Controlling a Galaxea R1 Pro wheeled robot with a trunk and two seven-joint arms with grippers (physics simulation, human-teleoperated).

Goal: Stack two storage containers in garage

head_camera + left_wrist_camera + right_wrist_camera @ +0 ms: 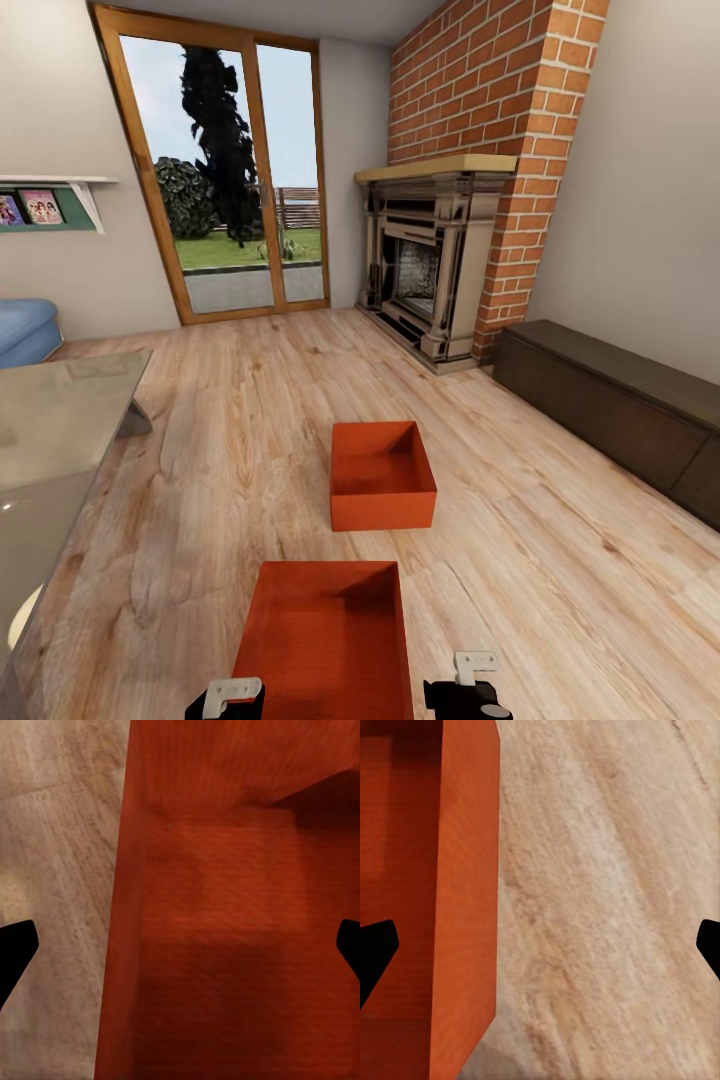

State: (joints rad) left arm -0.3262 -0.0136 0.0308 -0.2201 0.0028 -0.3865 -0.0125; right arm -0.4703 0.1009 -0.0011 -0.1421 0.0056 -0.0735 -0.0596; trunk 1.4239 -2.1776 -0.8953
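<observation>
Head view: two orange-red storage containers stood on the wood-plank floor (250, 420) of the living room, the far container (382, 475) between the brick fireplace (440, 265) and the near container (325, 640), beside the glass-topped table (60, 430). Left wrist view: the left gripper (180, 945) hung with jaws wide apart, straddling the near container's side wall. Right wrist view: the right gripper (540, 945), jaws likewise apart, straddled that container's opposite wall.

We see a light wood floor (220, 400). Two orange bins stand on it, the near bin (325, 640) and the far bin (382, 478), apart.
</observation>
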